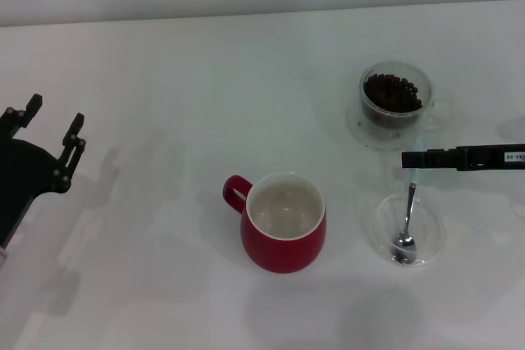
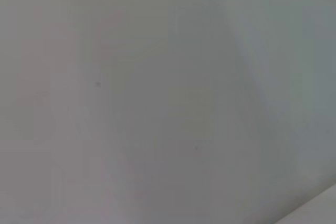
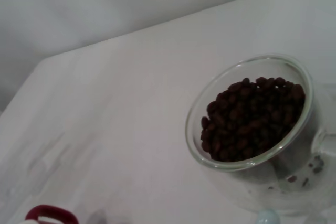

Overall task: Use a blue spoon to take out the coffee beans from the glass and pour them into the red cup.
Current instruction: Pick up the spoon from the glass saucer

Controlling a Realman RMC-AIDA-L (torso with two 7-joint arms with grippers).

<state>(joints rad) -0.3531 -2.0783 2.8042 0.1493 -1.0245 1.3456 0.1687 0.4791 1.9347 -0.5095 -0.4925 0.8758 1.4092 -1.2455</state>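
Observation:
The red cup point(image 1: 283, 223) stands in the middle of the table, white inside, handle to the left. The glass point(image 1: 395, 97) holds the coffee beans point(image 1: 395, 92) at the back right; both also show in the right wrist view, the glass point(image 3: 252, 114) and the beans point(image 3: 252, 119). The blue spoon point(image 1: 408, 217) lies with its metal bowl in a flat clear dish point(image 1: 433, 227), its pale handle running up to my right gripper point(image 1: 408, 159). The right gripper reaches in from the right at the handle's end, whose tip shows in the right wrist view point(image 3: 268, 217). My left gripper point(image 1: 55, 116) is open and empty at the far left.
The white table point(image 1: 164, 79) runs to a pale wall at the back. The flat dish stands just in front of the glass and to the right of the red cup, whose rim shows in the right wrist view point(image 3: 50, 213). The left wrist view shows only a blank pale surface.

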